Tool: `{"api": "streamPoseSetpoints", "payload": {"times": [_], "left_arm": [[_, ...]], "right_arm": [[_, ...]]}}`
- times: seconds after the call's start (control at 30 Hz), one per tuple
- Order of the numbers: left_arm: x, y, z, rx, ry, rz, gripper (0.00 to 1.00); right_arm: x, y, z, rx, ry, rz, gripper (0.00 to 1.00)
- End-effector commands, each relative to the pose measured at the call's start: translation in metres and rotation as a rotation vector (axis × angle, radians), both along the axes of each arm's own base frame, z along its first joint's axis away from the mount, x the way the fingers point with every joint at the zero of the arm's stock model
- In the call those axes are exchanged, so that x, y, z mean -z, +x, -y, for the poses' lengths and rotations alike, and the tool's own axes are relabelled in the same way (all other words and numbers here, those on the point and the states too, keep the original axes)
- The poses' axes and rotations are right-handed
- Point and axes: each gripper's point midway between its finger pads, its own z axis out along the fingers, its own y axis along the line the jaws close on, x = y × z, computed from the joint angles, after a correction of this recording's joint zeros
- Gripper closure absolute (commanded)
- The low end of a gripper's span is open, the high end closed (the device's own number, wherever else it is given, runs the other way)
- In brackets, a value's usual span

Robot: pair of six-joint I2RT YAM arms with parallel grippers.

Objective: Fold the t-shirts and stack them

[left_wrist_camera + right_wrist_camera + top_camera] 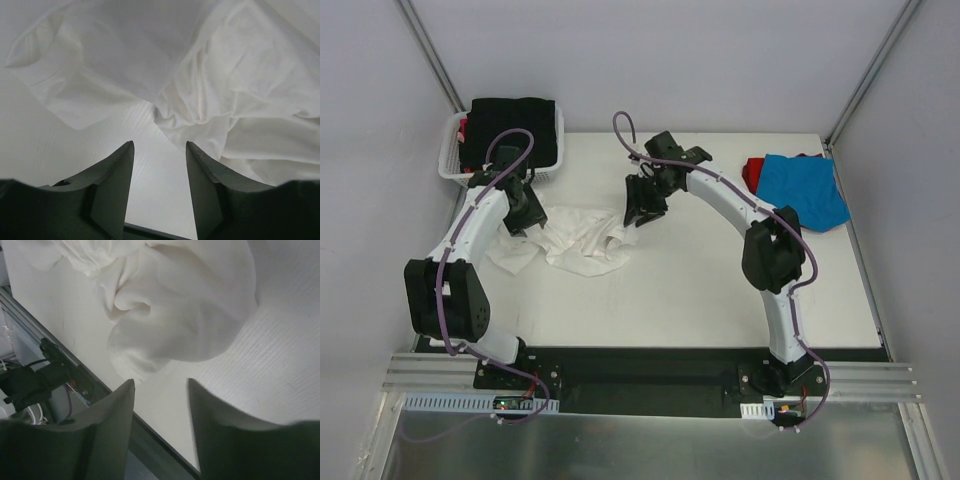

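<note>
White tabletop [720,290], pale walls all round. Far right, the red cotton t-shirt [752,172] is mostly buried under the bright blue t-shirt [805,190], and from above the wrists hide the fingertips. The crumpled big white t-shirt [582,245] lies left of centre. Left hand [159,145] and right hand [160,382] are both released, with the cloth just past their tips.

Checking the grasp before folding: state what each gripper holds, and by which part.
Nothing is held. Left gripper and right gripper both have jaws apart over bare table, just short of the crumpled white cotton t-shirt.
</note>
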Motion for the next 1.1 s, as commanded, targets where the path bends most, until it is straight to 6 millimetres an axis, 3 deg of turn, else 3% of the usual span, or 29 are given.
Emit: {"api": "streamPoseSetpoints", "payload": {"times": [0.0,0.03,0.07,0.13,0.23,0.27,0.3,0.33,0.4,0.53,0.67,0.8,0.97,1.0,1.07], "left_arm": [[-0.008,0.011,-0.017,-0.034,0.000,0.023,0.54],[-0.010,0.014,-0.015,-0.026,-0.012,0.033,0.53],[-0.012,0.016,-0.014,-0.013,-0.016,0.043,0.53],[-0.016,0.017,-0.009,-0.001,-0.041,0.055,0.52],[-0.016,0.015,-0.003,0.006,-0.072,0.059,0.52],[-0.020,0.013,-0.002,0.008,-0.080,0.074,0.52],[-0.022,0.014,0.000,0.014,-0.087,0.089,0.53],[-0.027,0.010,0.000,0.025,-0.086,0.112,0.53],[-0.034,0.011,0.000,0.037,-0.081,0.153,0.54],[-0.051,0.003,-0.013,-0.014,-0.025,0.183,0.76],[-0.069,0.001,-0.028,-0.059,0.053,0.203,0.73],[-0.109,0.003,-0.042,-0.110,0.112,0.272,0.71],[-0.143,-0.005,-0.054,-0.178,0.156,0.346,0.74],[-0.150,-0.007,-0.060,-0.201,0.183,0.365,0.78],[-0.163,-0.016,-0.069,-0.244,0.222,0.392,0.89]], "right_arm": [[-0.019,-0.002,0.008,0.015,0.008,0.053,0.31],[-0.018,-0.004,0.010,0.019,0.007,0.050,0.15],[-0.032,-0.005,0.007,0.018,0.046,0.075,0.05],[-0.046,-0.007,0.003,0.015,0.102,0.095,0.08],[-0.088,-0.005,0.000,-0.004,0.191,0.199,0.37],[-0.094,0.003,0.003,0.022,0.176,0.253,0.58],[-0.112,0.004,0.008,0.031,0.182,0.321,0.62],[-0.120,0.009,0.013,0.051,0.170,0.368,0.80],[-0.138,0.022,0.029,0.121,0.113,0.494,0.99],[-0.130,0.053,0.059,0.213,-0.044,0.619,0.99],[-0.139,0.065,0.064,0.243,0.045,0.543,0.99],[-0.185,0.077,0.070,0.281,0.073,0.653,0.99],[-0.222,0.091,0.089,0.286,0.020,0.853,0.99],[-0.234,0.089,0.096,0.301,0.031,0.888,0.99],[-0.238,0.092,0.100,0.338,0.091,0.893,0.99]]}}
